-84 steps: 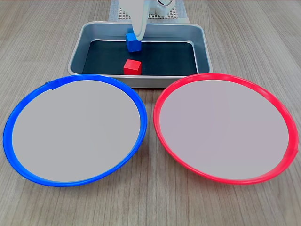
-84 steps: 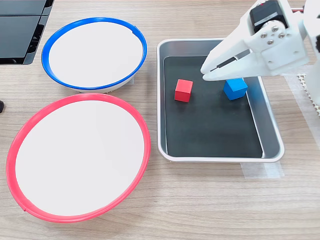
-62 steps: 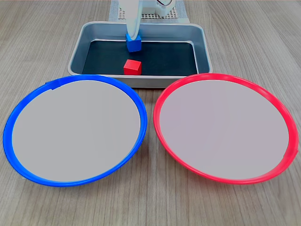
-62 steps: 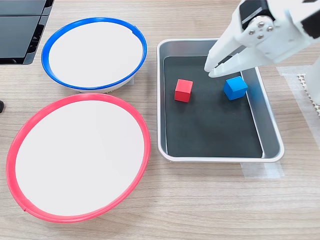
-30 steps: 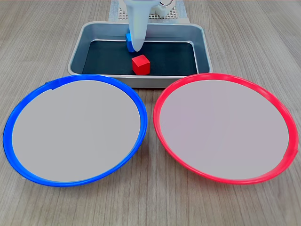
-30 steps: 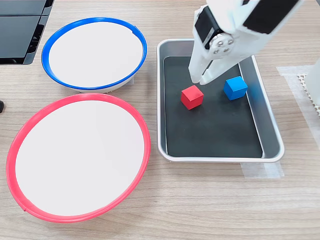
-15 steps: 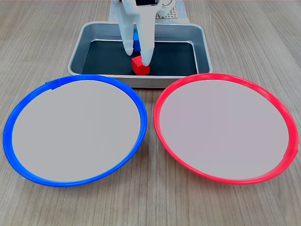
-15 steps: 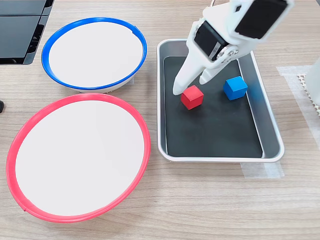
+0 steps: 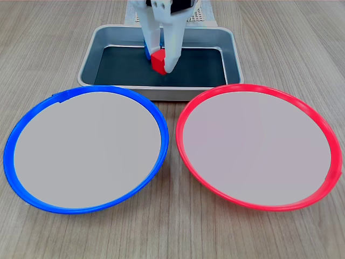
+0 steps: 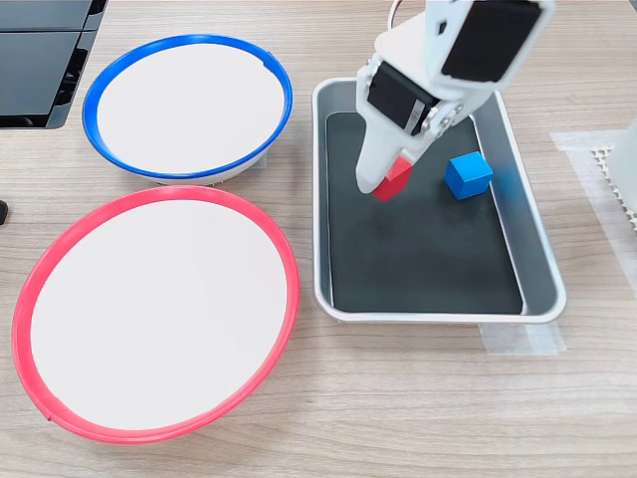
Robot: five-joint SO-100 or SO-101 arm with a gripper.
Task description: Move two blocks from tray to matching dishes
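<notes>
Gripper (image 9: pixel 163 60) fingers pinching the red block (image 10: pixel 395 179) over the tray (image 10: pixel 543 289), mid-floor. Blue block (image 10: pixel 468 174) rests on the tray floor toward the arm-side wall. Blue-rimmed dish (image 9: pixel 11 141) and red-rimmed dish (image 9: pixel 329 135) sit empty beside the tray.

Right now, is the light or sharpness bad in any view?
First exterior view: even light, red block sharp between the gripper fingers. Second exterior view: dish centres wash out white, tray wall shows soft glare; nothing blurred.

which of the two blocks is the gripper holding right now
The red block, pinched between the gripper's fingers over the tray. The blue block sits alone on the tray bottom, untouched.
</notes>
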